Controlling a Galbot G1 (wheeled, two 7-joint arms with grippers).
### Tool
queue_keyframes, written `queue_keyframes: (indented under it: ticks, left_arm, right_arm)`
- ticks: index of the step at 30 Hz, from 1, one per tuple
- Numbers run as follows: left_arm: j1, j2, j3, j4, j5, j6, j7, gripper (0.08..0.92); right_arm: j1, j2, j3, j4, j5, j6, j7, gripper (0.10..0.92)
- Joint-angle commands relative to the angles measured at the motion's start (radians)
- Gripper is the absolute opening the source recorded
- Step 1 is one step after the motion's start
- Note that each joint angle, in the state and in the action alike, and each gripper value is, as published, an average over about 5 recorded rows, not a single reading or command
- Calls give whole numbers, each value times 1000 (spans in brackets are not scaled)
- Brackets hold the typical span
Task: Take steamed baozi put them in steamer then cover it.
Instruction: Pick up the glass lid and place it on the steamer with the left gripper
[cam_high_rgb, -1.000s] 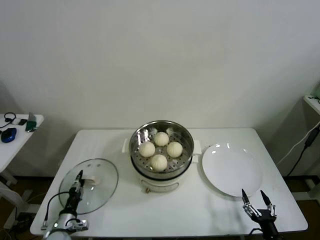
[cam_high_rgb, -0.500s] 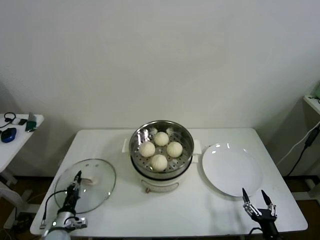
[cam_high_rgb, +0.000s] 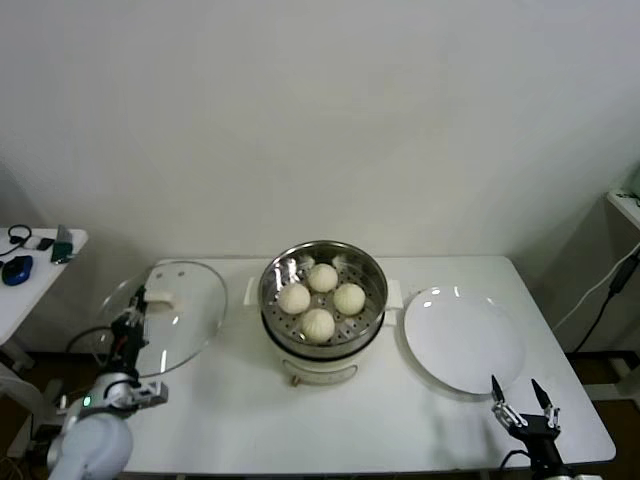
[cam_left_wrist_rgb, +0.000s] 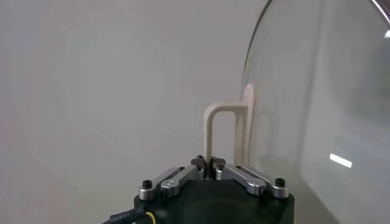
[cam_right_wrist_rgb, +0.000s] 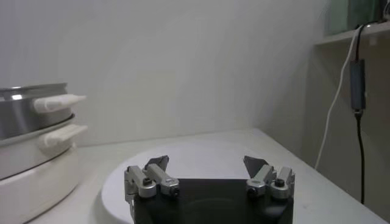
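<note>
Four cream-white baozi (cam_high_rgb: 320, 297) lie in the shiny steel steamer (cam_high_rgb: 272, 274) on its white pot base at the table's middle. My left gripper (cam_high_rgb: 140, 296) is shut on the cream bar handle (cam_left_wrist_rgb: 222, 128) of the clear glass cover (cam_high_rgb: 185, 318). It holds the cover roughly level in the air, left of the steamer. In the left wrist view the glass (cam_left_wrist_rgb: 323, 109) shows beside the handle. My right gripper (cam_high_rgb: 522, 397) is open and empty near the table's front right corner. It also shows in the right wrist view (cam_right_wrist_rgb: 207, 163).
A flat white plate (cam_high_rgb: 463, 340) lies right of the steamer, just behind the right gripper. The steamer's side handles (cam_right_wrist_rgb: 59, 103) show in the right wrist view. A small side table (cam_high_rgb: 30, 270) with a mouse stands at far left.
My left gripper has lifted the cover off the table and carried it nearly straight up. The right gripper has shifted slightly to the right.
</note>
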Motion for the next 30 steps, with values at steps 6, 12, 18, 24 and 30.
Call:
queue_keyframes:
  ticks: [6, 12, 18, 24, 30]
  left_arm:
    - [-309, 75, 455, -310, 30, 524, 304, 145]
    - [-430, -96, 651, -216, 261, 541, 395, 145]
    - [-461, -283, 748, -115, 392, 541, 425, 145]
    - [-469, -455, 784, 12, 478, 532, 399, 145]
    - [-464, -500, 786, 101, 526, 511, 367, 145]
  right_arm:
    - [22, -1, -11, 7, -66, 12, 7, 823]
    - [42, -9, -22, 5, -65, 20, -3, 823]
    - [59, -23, -26, -12, -60, 29, -7, 823]
    - [59, -39, -23, -24, -36, 42, -8, 823]
    - [56, -47, -17, -28, -21, 53, -8, 823]
